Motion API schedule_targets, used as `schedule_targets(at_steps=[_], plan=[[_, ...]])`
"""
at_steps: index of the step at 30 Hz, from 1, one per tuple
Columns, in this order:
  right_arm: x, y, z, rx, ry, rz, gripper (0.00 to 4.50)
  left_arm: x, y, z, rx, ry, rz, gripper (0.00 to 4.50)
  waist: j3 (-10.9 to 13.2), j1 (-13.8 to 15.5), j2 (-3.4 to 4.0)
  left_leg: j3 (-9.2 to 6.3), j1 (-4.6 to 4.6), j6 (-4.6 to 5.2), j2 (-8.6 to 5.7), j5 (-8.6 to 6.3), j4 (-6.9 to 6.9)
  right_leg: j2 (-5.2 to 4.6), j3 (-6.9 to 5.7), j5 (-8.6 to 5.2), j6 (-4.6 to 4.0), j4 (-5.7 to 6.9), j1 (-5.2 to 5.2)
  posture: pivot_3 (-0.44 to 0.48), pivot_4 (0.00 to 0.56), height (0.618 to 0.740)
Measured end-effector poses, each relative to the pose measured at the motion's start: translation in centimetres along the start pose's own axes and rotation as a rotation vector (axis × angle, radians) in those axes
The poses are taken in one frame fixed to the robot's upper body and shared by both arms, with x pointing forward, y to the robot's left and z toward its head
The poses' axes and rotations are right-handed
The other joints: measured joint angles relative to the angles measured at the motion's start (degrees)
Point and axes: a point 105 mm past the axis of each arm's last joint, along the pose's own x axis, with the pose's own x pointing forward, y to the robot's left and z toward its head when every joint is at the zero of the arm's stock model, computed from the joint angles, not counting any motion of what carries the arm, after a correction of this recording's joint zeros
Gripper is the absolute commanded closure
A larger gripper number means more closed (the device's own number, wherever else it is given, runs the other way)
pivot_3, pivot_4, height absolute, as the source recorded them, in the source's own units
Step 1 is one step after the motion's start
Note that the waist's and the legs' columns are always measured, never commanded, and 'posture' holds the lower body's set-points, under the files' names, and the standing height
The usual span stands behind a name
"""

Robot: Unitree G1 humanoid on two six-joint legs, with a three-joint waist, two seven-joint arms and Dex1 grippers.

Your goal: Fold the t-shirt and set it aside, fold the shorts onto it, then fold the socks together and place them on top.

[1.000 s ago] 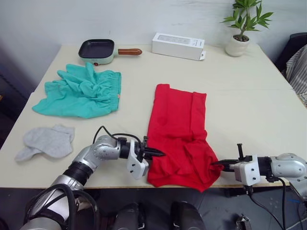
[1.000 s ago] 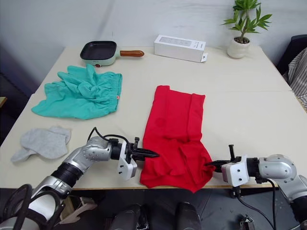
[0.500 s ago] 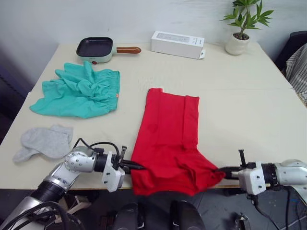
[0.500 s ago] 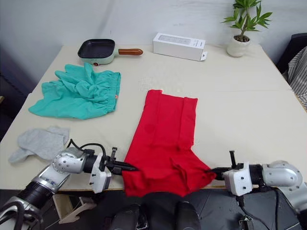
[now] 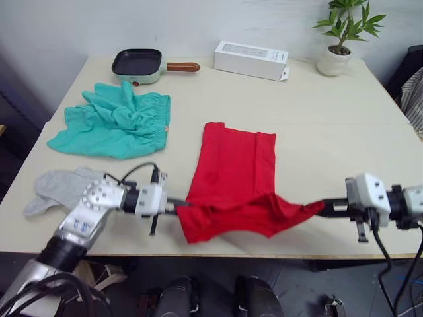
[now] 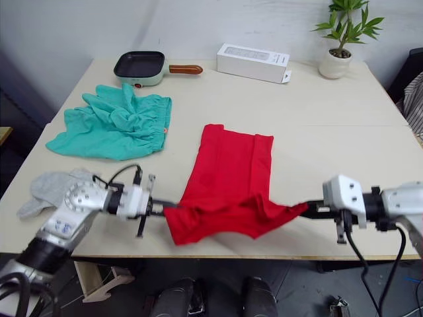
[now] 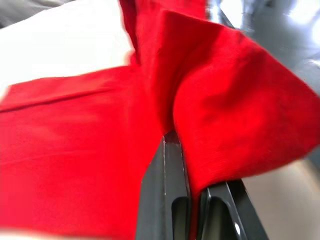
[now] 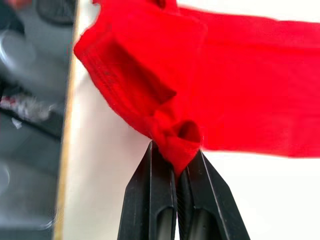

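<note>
Left eye view, read from the robot's left across: the socks (image 5: 58, 190) lie flat near the front-left corner of the tabletop (image 5: 344, 125), with the shorts (image 5: 115, 120) bunched behind them, both untouched. Just beside the socks, the left claw (image 5: 177, 205) is closed on the near-left corner of the t-shirt (image 5: 231, 168); the left wrist view shows red cloth clamped between the two black fingers (image 7: 167, 200). The shirt, already narrowed into a long band, lies in the middle of the tabletop with its far end flat and its near end raised and stretched between the two arms. On the right, the right claw (image 5: 324, 208) is closed on the other near corner, a small bunched fold of hem caught at the fingertips (image 8: 165, 190) in the right wrist view.

Risks, as I judge them. The right-hand grip holds only a small pinch of hem at the very tips; if the arms pull further apart, that corner could slip out and the fold would collapse on one side. The raised edge sags between the claws, so carrying it forward may lay it down creased or skewed rather than square on the far end. The far end is held only by its own weight, so a dragging lift could slide the whole shirt toward the tabletop's front edge. The left arm's cable hangs close to the socks and could nudge them.
</note>
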Motion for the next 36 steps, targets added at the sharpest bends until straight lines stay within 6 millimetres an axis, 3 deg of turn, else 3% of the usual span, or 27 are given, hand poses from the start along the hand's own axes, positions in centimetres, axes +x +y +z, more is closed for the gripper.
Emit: schedule_targets(at_steps=[4,7,11,14,21,30,32,36], plan=[[-0.1,-3.7,2.8,0.046,-0.096,-0.085,4.5,0.1,4.4,1.3,-0.105,-0.024,0.046,4.48,0.02,-0.33,-0.04,0.04,-0.07,0.27,-0.03,0.03,0.11,0.08,-0.1,0.08,0.12,0.07,-0.03,0.0,0.15,0.74],[0.7,-7.2,3.2,0.115,-0.158,-0.185,4.5,0.9,6.8,1.1,-0.251,-0.057,0.086,4.48,0.07,-0.62,-0.12,0.25,-0.14,0.31,-0.03,0.03,0.26,0.27,-0.25,0.09,0.15,0.16,-0.11,0.0,0.15,0.74],[2.4,-11.4,1.8,0.24,-0.153,-0.31,4.5,2.6,9.3,-0.2,-0.452,-0.087,0.141,4.48,0.11,-0.68,-0.16,0.32,-0.4,0.4,-0.04,0.04,0.59,0.56,-0.38,0.13,0.25,0.67,-0.35,0.0,0.15,0.74],[4.0,-13.4,0.3,0.342,-0.161,-0.376,4.5,3.2,11.0,-1.8,-0.584,-0.081,0.237,4.48,0.14,-0.69,-0.21,0.35,-1.01,0.57,-0.09,0.18,0.8,0.57,-0.25,0.23,0.44,0.88,-0.95,0.0,0.15,0.74],[6.3,-14.8,-2.6,0.445,-0.125,-0.445,4.5,2.3,12.6,-4.4,-0.75,-0.062,0.426,4.48,0.16,-1.49,-0.24,0.41,-1.03,0.63,-0.15,0.22,0.77,0.58,-0.12,0.28,0.53,0.92,-1.0,0.0,0.15,0.74],[7.2,-14.8,-3.1,0.427,-0.15,-0.448,4.5,2.9,12.5,-5.1,-0.767,-0.053,0.449,4.48,0.16,-2.18,-0.24,0.43,-1.0,0.56,-0.14,0.26,0.75,0.61,-0.07,0.28,0.53,0.99,-1.02,0.0,0.15,0.74],[7.6,-14.7,-3.6,0.445,-0.136,-0.46,4.5,2.9,12.6,-5.4,-0.783,-0.053,0.481,4.01,0.16,-2.22,-0.24,0.43,-0.99,0.56,-0.14,0.26,0.75,0.61,-0.05,0.28,0.53,1.0,-1.02,0.0,0.15,0.74],[7.6,-15.2,-4.4,0.539,-0.154,-0.522,3.47,2.8,13.2,-5.9,-0.769,-0.031,0.569,2.89,0.16,-2.24,-0.24,0.43,-0.99,0.55,-0.14,0.27,0.75,0.59,-0.04,0.28,0.53,1.02,-1.03,0.0,0.15,0.74]])
